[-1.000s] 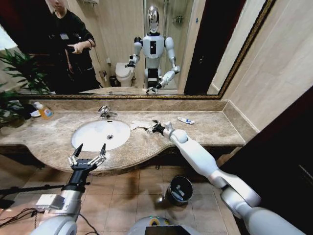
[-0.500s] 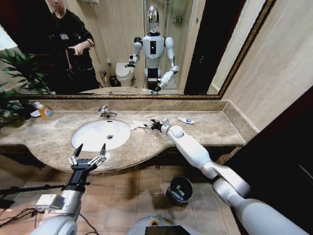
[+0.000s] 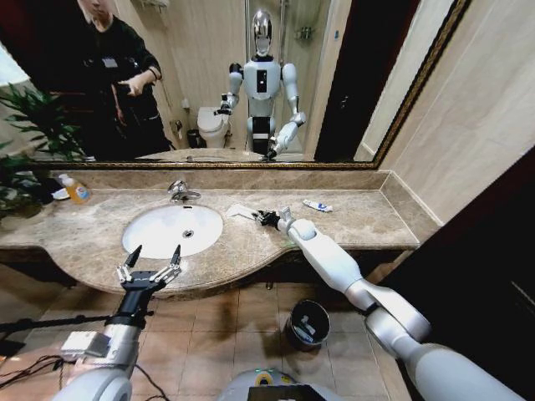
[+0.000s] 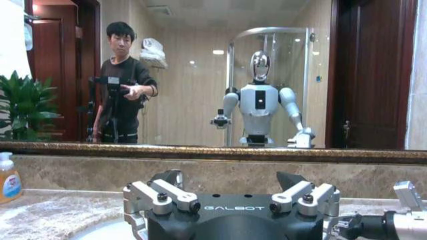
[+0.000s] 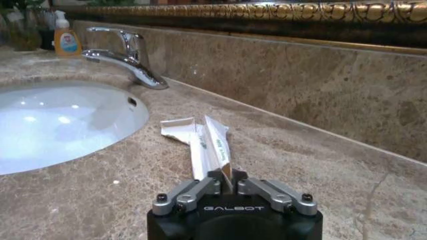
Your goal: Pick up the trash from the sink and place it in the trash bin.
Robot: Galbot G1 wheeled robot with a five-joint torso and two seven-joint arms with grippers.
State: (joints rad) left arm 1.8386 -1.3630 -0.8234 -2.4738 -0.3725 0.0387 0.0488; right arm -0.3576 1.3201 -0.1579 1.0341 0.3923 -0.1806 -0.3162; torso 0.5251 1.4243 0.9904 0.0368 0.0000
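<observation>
- Right hand: fingers pinched on the flat white crumpled paper, which lies on the brown marble counter beside the white oval sink.
- Left hand: fingers spread wide, before the counter edge.

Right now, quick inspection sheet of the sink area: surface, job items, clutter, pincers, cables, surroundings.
Surface: brown marble counter around the white sink; basin looks bare.
Job's things: crumpled white paper on the counter beside the basin, one end pinched by the right pincer; small white tube further along the counter; trash bin on the floor below, something pale inside.
Clutter: orange soap bottle near the wall; chrome faucet.
Pincers: right pincer shut on the paper; left pincer open, over the counter's front edge.
Cables: dark cables on the floor by the left arm.
Surroundings: wall mirror, potted plant.
</observation>
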